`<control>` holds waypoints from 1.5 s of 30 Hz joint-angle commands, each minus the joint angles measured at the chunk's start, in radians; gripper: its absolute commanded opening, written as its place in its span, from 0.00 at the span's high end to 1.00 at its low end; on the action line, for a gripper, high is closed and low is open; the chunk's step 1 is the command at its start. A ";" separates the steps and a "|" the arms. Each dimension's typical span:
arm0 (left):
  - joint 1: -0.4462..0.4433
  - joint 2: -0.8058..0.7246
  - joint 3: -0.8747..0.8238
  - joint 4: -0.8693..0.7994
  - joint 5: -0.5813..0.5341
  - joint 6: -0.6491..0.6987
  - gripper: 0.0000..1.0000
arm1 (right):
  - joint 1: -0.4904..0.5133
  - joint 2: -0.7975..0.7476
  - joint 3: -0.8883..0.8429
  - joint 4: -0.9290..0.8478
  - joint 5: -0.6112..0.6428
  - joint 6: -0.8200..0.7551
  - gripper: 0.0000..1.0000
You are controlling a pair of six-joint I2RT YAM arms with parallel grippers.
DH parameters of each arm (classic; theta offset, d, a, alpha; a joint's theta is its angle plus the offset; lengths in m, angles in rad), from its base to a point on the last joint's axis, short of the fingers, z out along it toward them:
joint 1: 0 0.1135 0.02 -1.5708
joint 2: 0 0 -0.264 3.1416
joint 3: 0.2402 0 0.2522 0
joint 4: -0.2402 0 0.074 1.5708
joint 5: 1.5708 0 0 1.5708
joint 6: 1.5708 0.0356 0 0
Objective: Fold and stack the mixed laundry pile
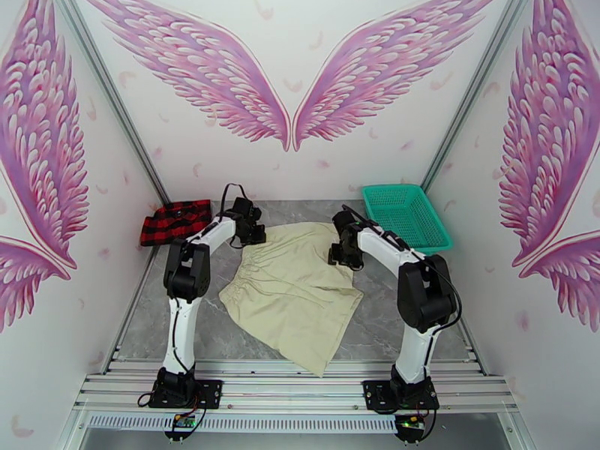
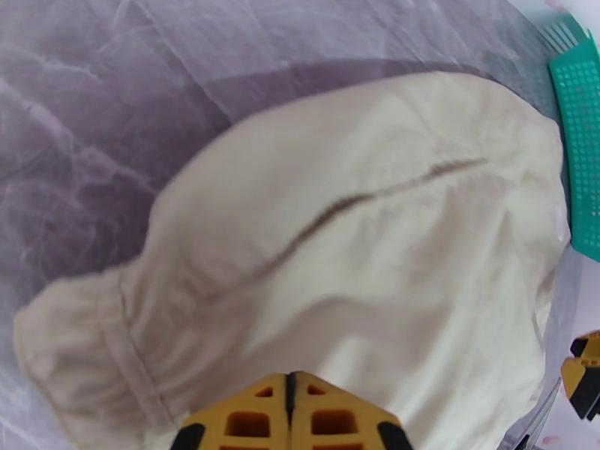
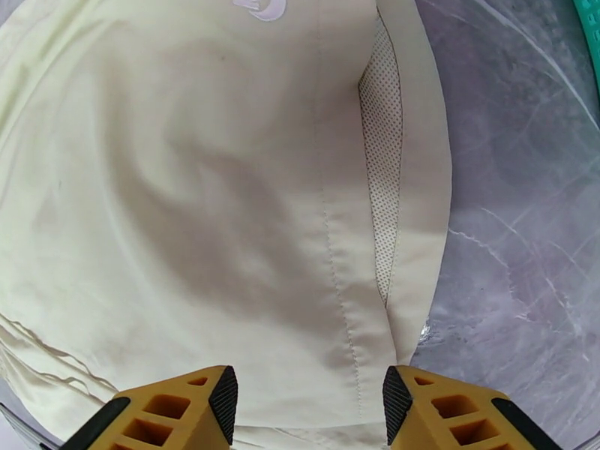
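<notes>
The cream garment (image 1: 296, 286) lies spread flat in the middle of the grey table, its gathered waistband toward the left. The red-and-black check shirt (image 1: 176, 221) sits folded at the far left. My left gripper (image 1: 251, 232) is at the cream cloth's far left corner. In the left wrist view its yellow fingers (image 2: 255, 421) are pressed together, shut, just over the cream garment (image 2: 360, 256); a pinched fold does not show. My right gripper (image 1: 343, 256) is at the cloth's right edge. Its fingers (image 3: 187, 414) stand open on either side of the side seam of the cream garment (image 3: 225, 181).
A teal mesh basket (image 1: 406, 215) stands at the back right, close behind the right arm, and its edge shows in the left wrist view (image 2: 581, 144). White walls painted with pink wings close in the table on three sides. An aluminium rail runs along the near edge.
</notes>
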 commanded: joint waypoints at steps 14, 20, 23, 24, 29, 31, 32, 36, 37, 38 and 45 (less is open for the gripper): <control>0.158 0.056 -0.054 0.037 -0.046 -0.346 1.00 | 0.003 0.456 0.470 -0.016 -0.068 -0.015 0.40; 0.216 -0.025 -0.206 0.113 -0.032 -0.409 1.00 | 0.010 0.632 0.803 -0.105 -0.091 -0.069 0.37; 0.212 -0.078 -0.243 0.158 0.006 -0.366 0.99 | 0.011 0.644 0.913 -0.131 -0.115 -0.076 0.36; 0.207 -0.087 -0.226 0.137 0.016 -0.334 0.92 | 0.013 0.630 0.928 -0.137 -0.117 -0.074 0.36; 0.194 -0.195 -0.191 0.068 -0.017 -0.222 0.69 | 0.024 0.394 0.739 -0.075 -0.120 -0.061 0.38; 0.191 -0.264 -0.206 0.050 -0.023 -0.186 0.63 | 0.027 0.252 0.562 -0.005 -0.124 -0.041 0.37; 0.189 -0.299 -0.218 0.036 -0.032 -0.166 0.60 | 0.028 0.202 0.484 0.019 -0.124 -0.030 0.37; 0.190 -0.497 -0.392 0.005 -0.080 -0.112 0.53 | 0.028 -0.046 0.159 0.077 -0.125 0.025 0.37; 0.194 -0.550 -0.451 -0.010 -0.100 -0.096 0.52 | 0.027 -0.105 0.081 0.078 -0.125 0.039 0.37; 0.199 -0.598 -0.509 -0.020 -0.115 -0.082 0.50 | 0.027 -0.157 0.017 0.078 -0.124 0.050 0.37; 0.305 -0.890 -0.943 -0.060 -0.084 -0.017 0.51 | 0.068 -0.488 -0.399 0.068 -0.204 0.125 0.38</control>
